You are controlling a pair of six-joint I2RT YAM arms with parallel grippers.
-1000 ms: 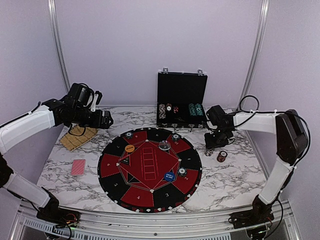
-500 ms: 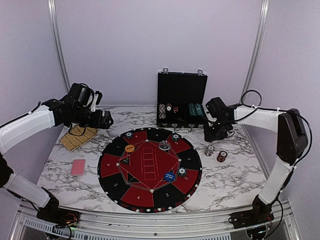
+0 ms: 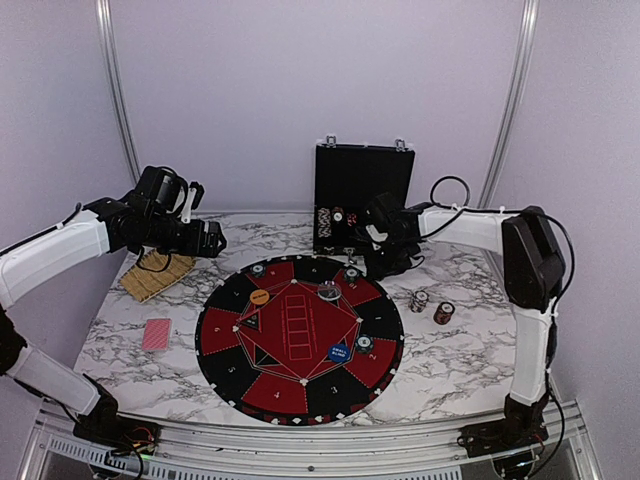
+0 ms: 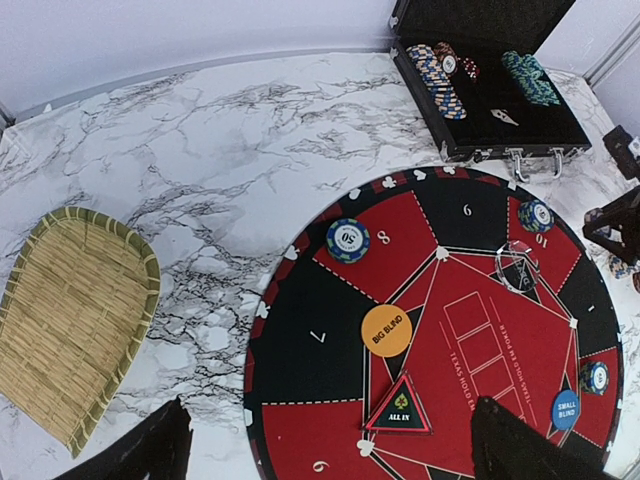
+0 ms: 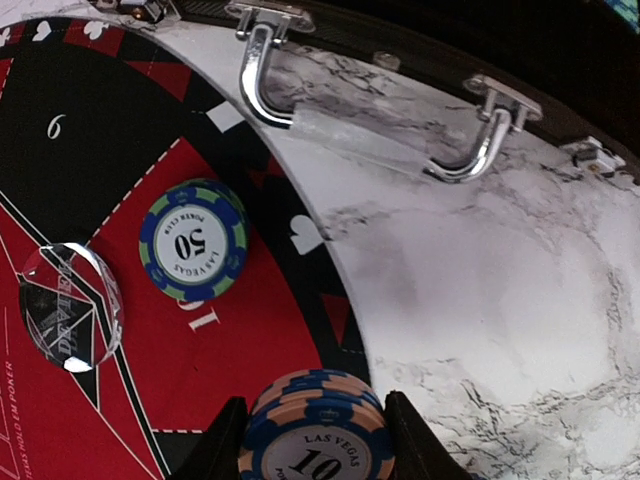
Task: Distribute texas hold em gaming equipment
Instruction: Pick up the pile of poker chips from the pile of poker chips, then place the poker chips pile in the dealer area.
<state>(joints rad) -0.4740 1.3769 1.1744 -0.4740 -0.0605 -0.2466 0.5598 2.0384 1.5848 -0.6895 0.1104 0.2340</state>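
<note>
right wrist: right gripper pinches one stack of blue-and-peach "10" chips over the numbered mat's rim, near the black case. left gripper spread wide, empty. on mat: three short chip stacks, one orange disc, one blue disc, one clear disc. on the table: grey-white stack, dark red stack, one card deck.

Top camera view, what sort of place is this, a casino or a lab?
Probably a robot lab cell, not a casino: aluminium frame posts against blank walls, two arms bolted at a marble-patterned table, with a round poker mat and open chip case staged on it.
</note>
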